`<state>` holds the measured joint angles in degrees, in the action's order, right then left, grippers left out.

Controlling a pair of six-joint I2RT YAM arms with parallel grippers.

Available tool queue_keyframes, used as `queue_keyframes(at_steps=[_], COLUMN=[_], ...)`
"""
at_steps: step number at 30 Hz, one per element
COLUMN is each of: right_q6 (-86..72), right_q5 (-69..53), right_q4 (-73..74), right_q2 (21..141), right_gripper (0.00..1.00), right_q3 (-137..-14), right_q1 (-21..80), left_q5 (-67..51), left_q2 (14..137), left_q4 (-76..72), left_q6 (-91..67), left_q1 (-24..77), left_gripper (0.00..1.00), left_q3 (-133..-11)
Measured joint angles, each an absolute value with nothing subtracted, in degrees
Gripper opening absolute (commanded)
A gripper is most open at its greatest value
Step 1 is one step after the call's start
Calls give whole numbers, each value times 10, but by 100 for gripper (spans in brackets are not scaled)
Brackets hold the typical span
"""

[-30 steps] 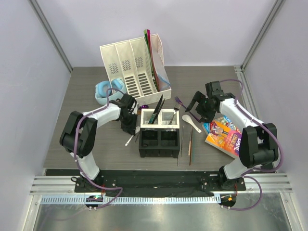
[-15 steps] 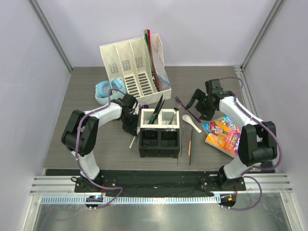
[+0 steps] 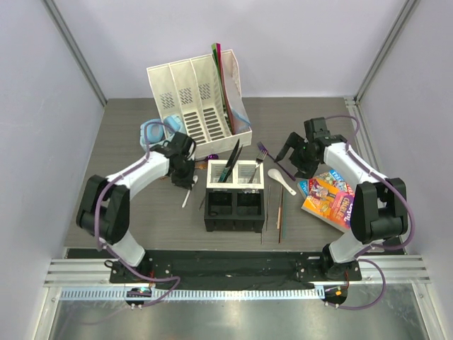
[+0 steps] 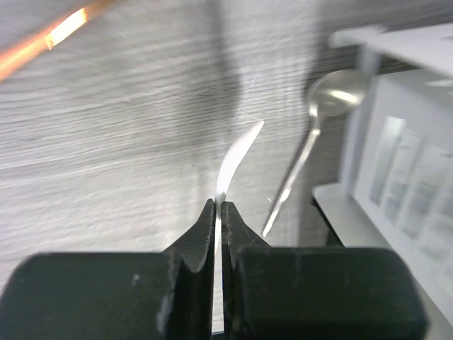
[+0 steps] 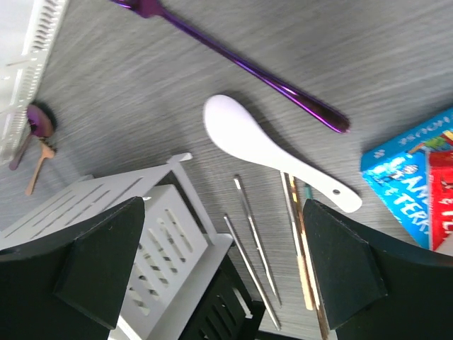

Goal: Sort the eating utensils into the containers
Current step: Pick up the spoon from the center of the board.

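Note:
My left gripper point(image 3: 187, 180) is just left of the four-cell caddy point(image 3: 235, 188). It is shut on a white spoon whose tip sticks out beyond the jaws point(image 4: 219, 209). A metal spoon point(image 4: 311, 138) lies on the table beside the caddy point(image 4: 396, 177). My right gripper point(image 3: 290, 159) is open and empty point(image 5: 225, 212), above a white ceramic spoon point(image 5: 269, 152), a purple fork point(image 5: 233, 57), metal chopsticks point(image 5: 255, 248) and brown chopsticks point(image 5: 301, 241). Black utensils point(image 3: 232, 159) stand in a white cell.
The tall white file organiser point(image 3: 195, 99) and blue headphones point(image 3: 152, 131) are at the back left. The colourful book point(image 3: 327, 198) lies at the right, also in the right wrist view point(image 5: 417, 170). A purple spoon point(image 5: 35, 124) lies behind the caddy.
My left gripper has moved a little back and left from the caddy's left side, with the white spoon in it. The right gripper has barely moved.

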<state>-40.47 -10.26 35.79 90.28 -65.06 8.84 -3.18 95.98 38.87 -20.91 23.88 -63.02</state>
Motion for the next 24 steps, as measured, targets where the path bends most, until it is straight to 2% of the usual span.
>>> queue_keyframes(at_steps=[9,24], right_q6=[-400,-394], right_q5=[-112,-129], right_q4=[361,357], right_q2=[911,962], right_gripper=[100,100], right_q3=[-642,-682], right_q1=[65,65], left_q5=[-56,-219], left_q2=[872,764], left_q4=[402,370], left_q6=[-235,-266], left_q1=[226,271], left_gripper=[0,0], left_q3=[-718,-718])
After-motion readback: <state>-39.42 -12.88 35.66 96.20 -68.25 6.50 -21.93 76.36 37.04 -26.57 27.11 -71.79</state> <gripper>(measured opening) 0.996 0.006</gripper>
